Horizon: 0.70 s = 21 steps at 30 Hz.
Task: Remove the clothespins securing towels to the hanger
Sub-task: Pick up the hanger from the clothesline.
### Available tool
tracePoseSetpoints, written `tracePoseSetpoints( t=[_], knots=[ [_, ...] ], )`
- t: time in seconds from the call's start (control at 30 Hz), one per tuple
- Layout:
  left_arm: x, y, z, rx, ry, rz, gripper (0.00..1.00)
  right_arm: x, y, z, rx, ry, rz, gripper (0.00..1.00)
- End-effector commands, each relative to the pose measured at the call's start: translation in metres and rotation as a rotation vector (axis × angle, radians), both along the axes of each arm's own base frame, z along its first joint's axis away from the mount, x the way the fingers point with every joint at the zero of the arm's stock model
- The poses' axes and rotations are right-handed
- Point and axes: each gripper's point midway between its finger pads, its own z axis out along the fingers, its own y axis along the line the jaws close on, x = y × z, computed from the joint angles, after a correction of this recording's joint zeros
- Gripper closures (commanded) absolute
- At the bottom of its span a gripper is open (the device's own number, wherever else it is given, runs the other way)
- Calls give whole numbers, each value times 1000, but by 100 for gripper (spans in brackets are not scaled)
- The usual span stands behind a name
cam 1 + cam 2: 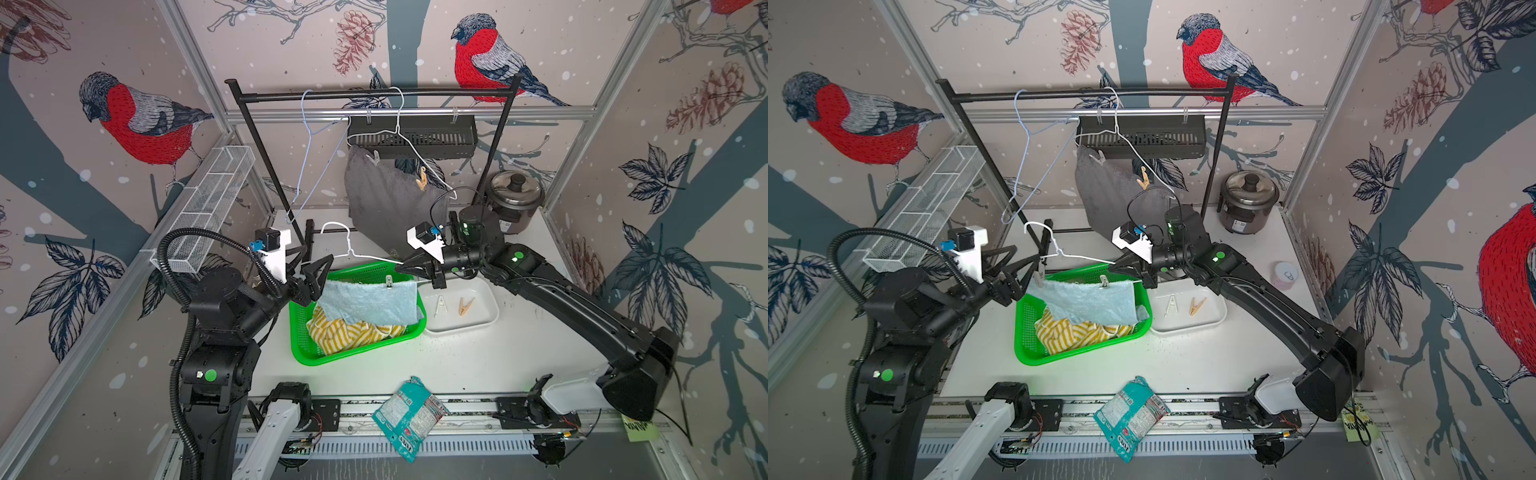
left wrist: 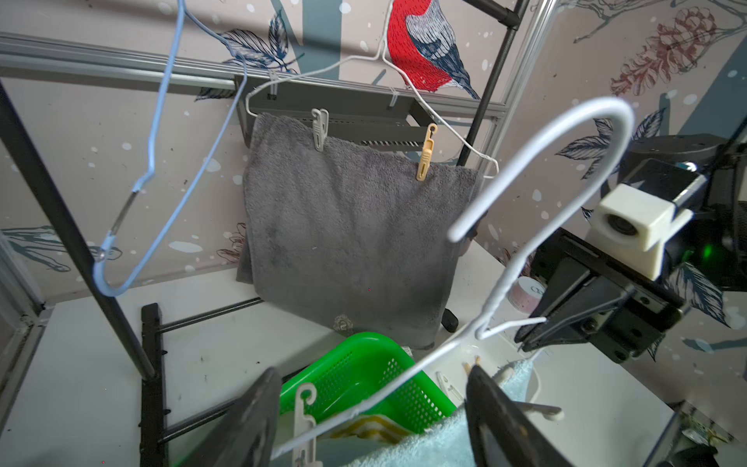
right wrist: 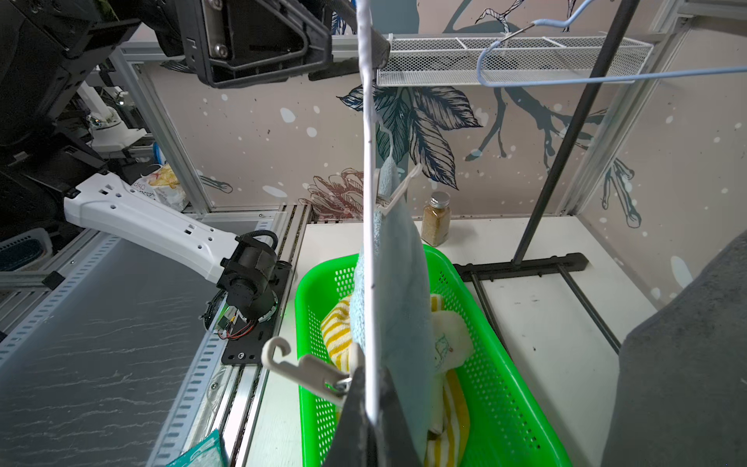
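The right gripper (image 1: 402, 266) is pressed shut on the hanger (image 1: 350, 252) wire above the basket (image 1: 302, 347). The left gripper (image 2: 372, 378) is spread wide, not yet around a whitish clothespin (image 2: 304, 420) at the hanger's far end; contact indeterminate. The blue towel (image 1: 370, 301) hangs pegged there, with a second clothespin (image 1: 389, 281) mid-bar.

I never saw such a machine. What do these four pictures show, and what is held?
Two black robot arms stand at a white table, each ending in a two-fingered gripper. Two pictures look down from overhead; two come from wrist cameras. The right gripper is shut on a white wire hanger, above a green plastic basket. A light blue towel hangs pegged on the hanger; a yellow-striped towel lies in the basket. The left gripper is open, close to a whitish plastic clothespin on the hanger. A white tray holds two loose clothespins. A dark grey towel hangs behind.
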Motion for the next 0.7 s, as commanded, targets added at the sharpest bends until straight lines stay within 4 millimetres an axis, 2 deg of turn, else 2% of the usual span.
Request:
tracePoseSetpoints(
  t=[0.0,0.27,0.47,0.6,0.67],
  knots=[
    [-3,-8,-17,32,35,-60,29,1,8,12,90,-62,37,100],
    [-1,-13,-45,77,65,-109,27,15,5,-17,50,-9,44,100],
    [14,-13,-68,136,86,-118,27,24,0,-28,35,12,54,100],
    [24,-6,-80,229,26,-90,27,27,0,-35,20,7,67,100],
    [28,-2,-79,271,-28,-68,27,28,0,-40,7,9,81,100]
  ],
)
